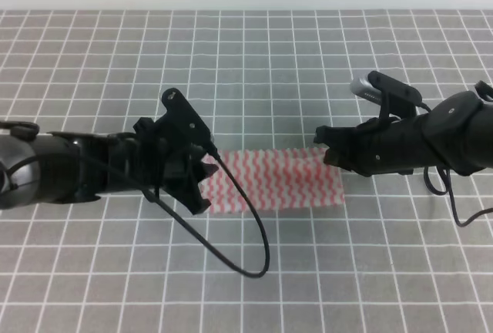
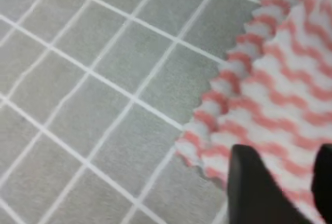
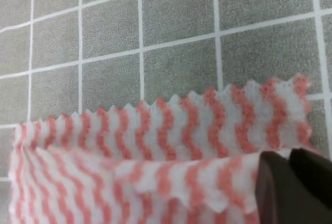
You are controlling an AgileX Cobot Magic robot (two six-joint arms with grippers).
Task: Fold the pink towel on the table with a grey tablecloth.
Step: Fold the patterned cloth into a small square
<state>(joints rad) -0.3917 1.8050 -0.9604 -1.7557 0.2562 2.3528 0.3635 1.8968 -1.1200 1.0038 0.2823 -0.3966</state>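
Two sets of jaws work at opposite ends of one pink towel [image 1: 273,179], which lies as a narrow band on the tabletop [image 1: 254,55] with its grey grid cloth. Nearest in the left wrist view, the left jaws [image 2: 282,182] show two dark fingers [image 2: 254,182] set apart over the towel's zigzag corner, with striped cloth visible between them; whether they pinch it cannot be told. In the right wrist view the right jaws [image 3: 290,182] appear nearly closed at the towel's edge, where an upper layer of cloth lies doubled over a lower one whose serrated border sticks out beyond it; a firm grip cannot be confirmed. Farther off, the high view shows the left jaws [image 1: 202,179] at the towel's left end, the right jaws [image 1: 330,152] at its far right corner, and a black cable [image 1: 246,229] looping below the left arm.
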